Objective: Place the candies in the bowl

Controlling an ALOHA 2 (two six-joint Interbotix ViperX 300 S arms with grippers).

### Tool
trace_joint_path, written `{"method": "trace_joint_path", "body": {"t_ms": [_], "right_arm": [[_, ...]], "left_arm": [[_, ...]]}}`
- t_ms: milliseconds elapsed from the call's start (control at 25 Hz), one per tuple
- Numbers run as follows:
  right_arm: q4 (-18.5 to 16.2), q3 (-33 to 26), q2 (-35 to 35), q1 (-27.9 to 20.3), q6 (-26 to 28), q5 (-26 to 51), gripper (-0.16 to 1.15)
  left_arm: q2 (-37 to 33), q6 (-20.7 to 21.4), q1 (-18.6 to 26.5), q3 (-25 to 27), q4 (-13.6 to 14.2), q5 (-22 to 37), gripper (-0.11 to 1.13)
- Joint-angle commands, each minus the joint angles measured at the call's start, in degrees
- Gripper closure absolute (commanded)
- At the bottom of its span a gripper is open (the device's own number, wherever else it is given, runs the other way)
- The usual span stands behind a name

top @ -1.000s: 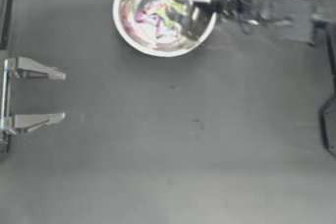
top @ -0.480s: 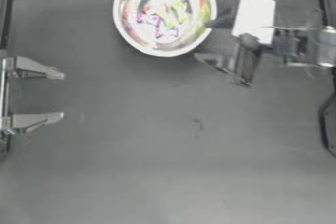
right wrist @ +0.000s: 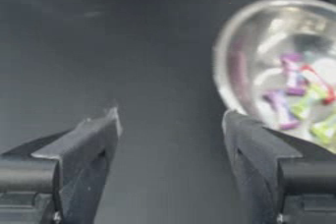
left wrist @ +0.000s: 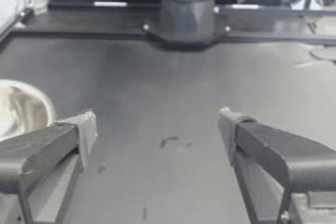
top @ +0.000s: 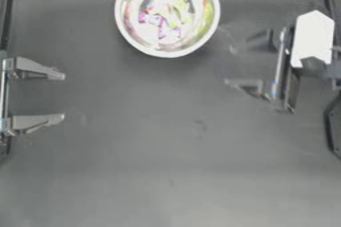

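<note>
Top view, right side of the frame: the right gripper sits over bare table with its jaws spread wide and nothing between them; one fingertip lies toward the upper part of the frame, the other lower down. In the right wrist view the same gripper shows both dark jaws parted, with only table surface in the gap. The gripper stands clear of the bowl, to its lower right and not touching it.

The bowl lies at the upper centre of the top view, its rim close to the top edge. The candies lie inside it, clustered near its middle; purple-pink, red-and-white and yellow-green wrappers show most plainly in the right wrist view, though reflections in the shiny wall make an exact count uncertain.

Left edge of the top view: the left gripper is parked, jaws released and wide apart, holding nothing. In the left wrist view its jaws frame bare table, with the bowl's rim at the frame's left margin.
</note>
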Motion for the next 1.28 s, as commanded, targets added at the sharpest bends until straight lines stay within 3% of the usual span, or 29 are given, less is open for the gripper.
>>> {"method": "trace_joint_path", "body": {"t_ms": [40, 400, 640, 1280], "right_arm": [[1.5, 0.7, -2.9, 1.8, 0.1, -0.7, 0.04], [2.3, 4.5, -10.3, 5.5, 0.4, -0.7, 0.04], [3.4, 7.1, -13.7, 6.1, 0.4, -0.8, 0.04], [2.6, 12.7, -20.9, 6.5, 0.4, -5.0, 0.04]], "left_arm": [[0.0, 0.0, 0.0, -0.8, 0.1, -0.2, -0.01], [0.0, 0.0, 0.0, -0.9, 0.1, -0.2, -0.01], [0.1, 0.0, 0.1, -1.0, 0.1, -0.2, -0.01], [0.8, 0.4, 0.1, -1.4, 0.4, 1.9, -0.01]]}}
